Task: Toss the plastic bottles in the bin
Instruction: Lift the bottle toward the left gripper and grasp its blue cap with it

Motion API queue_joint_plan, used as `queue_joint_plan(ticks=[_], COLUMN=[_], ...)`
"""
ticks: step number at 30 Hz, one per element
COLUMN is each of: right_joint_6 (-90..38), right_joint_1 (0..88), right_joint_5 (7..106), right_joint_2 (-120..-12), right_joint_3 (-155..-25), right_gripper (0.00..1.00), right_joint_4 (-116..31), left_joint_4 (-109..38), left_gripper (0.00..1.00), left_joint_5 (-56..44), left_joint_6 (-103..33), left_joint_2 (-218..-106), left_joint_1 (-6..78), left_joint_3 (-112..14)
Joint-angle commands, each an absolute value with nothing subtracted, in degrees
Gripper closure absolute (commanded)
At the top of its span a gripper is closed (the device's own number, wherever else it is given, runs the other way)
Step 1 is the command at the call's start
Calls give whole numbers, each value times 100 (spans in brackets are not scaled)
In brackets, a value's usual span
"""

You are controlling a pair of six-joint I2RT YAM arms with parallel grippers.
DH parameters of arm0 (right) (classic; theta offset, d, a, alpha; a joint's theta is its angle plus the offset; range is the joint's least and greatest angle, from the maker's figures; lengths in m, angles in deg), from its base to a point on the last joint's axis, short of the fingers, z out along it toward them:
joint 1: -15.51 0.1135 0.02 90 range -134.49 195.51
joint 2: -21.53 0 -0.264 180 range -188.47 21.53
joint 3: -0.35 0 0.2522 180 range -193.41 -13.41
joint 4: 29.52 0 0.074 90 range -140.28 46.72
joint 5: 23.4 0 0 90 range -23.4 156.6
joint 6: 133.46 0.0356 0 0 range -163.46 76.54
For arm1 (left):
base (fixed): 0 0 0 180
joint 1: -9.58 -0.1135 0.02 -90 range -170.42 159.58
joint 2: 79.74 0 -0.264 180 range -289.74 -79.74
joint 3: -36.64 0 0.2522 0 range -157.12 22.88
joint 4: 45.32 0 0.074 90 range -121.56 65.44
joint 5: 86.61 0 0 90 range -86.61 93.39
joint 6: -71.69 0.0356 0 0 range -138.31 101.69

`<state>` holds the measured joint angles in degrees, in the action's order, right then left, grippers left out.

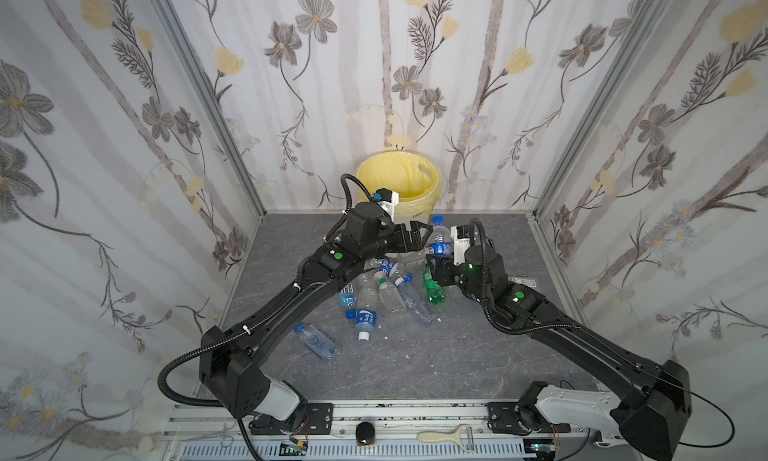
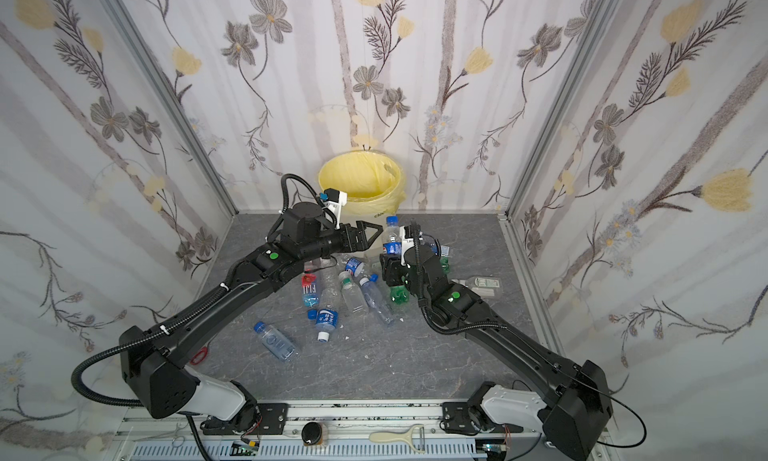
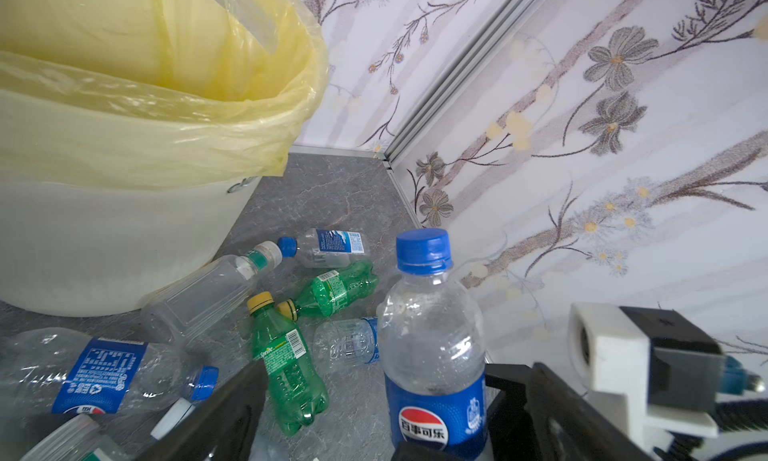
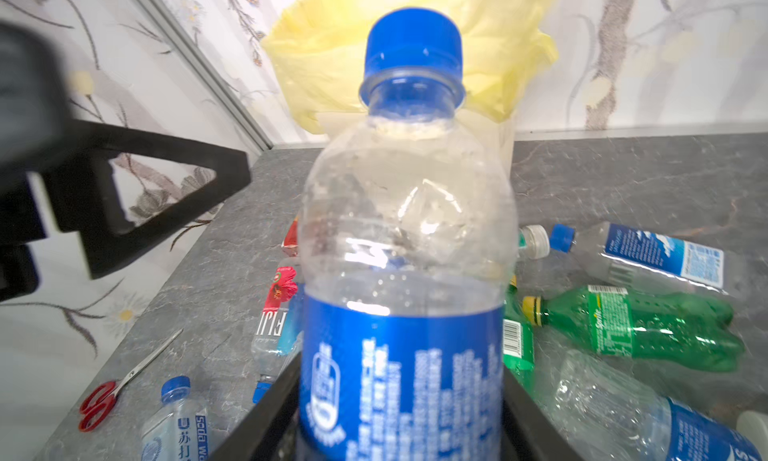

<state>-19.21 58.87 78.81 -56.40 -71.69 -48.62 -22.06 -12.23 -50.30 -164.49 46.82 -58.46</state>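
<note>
Left gripper: jaws fully spread, empty, just beside the bottle's shoulder. Right gripper: clamped on the bottle's label, long axis upright, cap up. Bin: straight ahead of it, beyond the cap. Only the right wrist view shows that alignment; both top views show both arms.

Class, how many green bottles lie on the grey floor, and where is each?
2. One green bottle lies by the upright Pepsi bottle; the second green bottle lies beside it, yellow caps nearly meeting. Others may hide under the arms.
</note>
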Motion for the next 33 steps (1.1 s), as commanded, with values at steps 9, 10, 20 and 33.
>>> queue_joint_plan(ticks=[9,10,20,33], right_joint_6=[-2602,-2615,-2714,-2747], right_joint_1=[6213,6211,6217,6217], right_joint_5=[7740,7740,7706,7675], right_joint_2=[-5609,-5593,-5614,-5680], right_joint_3=[-7179,-7164,-7107,-6997], right_gripper=[40,40,41,41], right_joint_4=[-4268,-4228,-3986,-3841], left_joint_4=[-2119,-2119,-2119,-2134], left_gripper=[10,14,36,56], left_joint_5=[-1504,-1500,-1439,-1614], left_joint_6=[-5332,-5354,-5373,-5428], left_joint_2=[-16861,-16911,-17108,-17289], left_joint_1=[4556,4553,4556,4561], left_joint_3=[-6497,-6533,-6703,-6791])
